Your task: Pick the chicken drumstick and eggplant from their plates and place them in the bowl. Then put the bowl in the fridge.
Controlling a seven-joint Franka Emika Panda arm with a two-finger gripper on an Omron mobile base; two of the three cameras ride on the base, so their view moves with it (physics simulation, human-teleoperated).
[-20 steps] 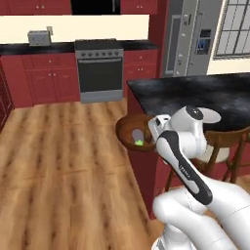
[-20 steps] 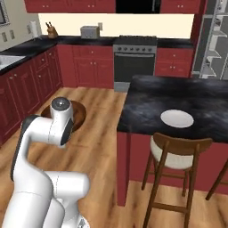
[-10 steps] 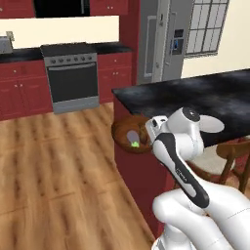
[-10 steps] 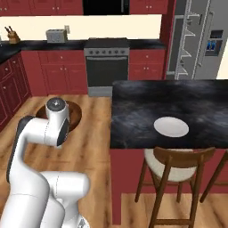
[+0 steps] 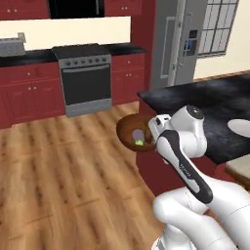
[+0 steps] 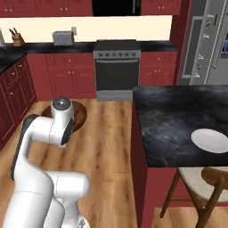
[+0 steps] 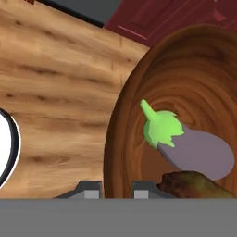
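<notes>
Hand view: jaws astride bowl (image 7: 121,139) rim

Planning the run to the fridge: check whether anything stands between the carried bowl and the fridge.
The bowl, held by the gripper over the floor, has open floor ahead. The corner of the dark island counter juts beside that line to the fridge; nothing else visible blocks it.

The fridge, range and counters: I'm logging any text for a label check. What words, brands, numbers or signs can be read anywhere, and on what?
None can be read.
The fridge: its dark dispenser panel shows small blue marks, too blurred to read.
The oven range: knobs along the front, no legible markings.
The toaster, bowl and white plate: no text.
</notes>
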